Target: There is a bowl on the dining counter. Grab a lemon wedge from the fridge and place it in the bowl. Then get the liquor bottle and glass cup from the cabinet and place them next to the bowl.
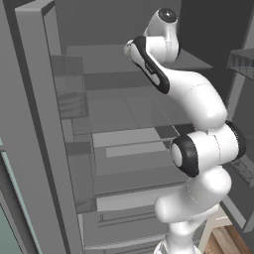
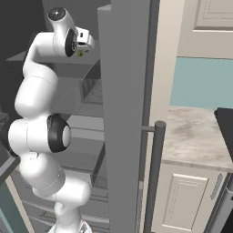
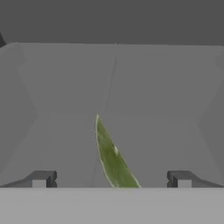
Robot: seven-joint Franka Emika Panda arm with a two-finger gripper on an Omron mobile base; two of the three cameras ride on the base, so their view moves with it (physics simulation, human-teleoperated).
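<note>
Jaws spread wide straddle the thin green lemon wedge (image 3: 113, 159) on the grey fridge shelf (image 3: 65, 144), evidently positioned for pinching.

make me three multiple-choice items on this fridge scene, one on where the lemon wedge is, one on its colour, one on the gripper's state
1. Where does the lemon wedge lie in the hand view?
A. between the gripper's two fingertips
B. far to the left of both fingertips
C. on the dining counter

2. What colour does the wedge show?
A. red
B. yellow-green
C. blue

3. How does the gripper stand?
A. shut on the wedge
B. open, holding nothing
C. shut on a bottle

Key: 1 A, the wedge sits midway between the fingertips on the grey shelf of the fridge. 2 B, its surface is yellow-green. 3 B, the fingertips stand wide apart, clear of the wedge.
</note>
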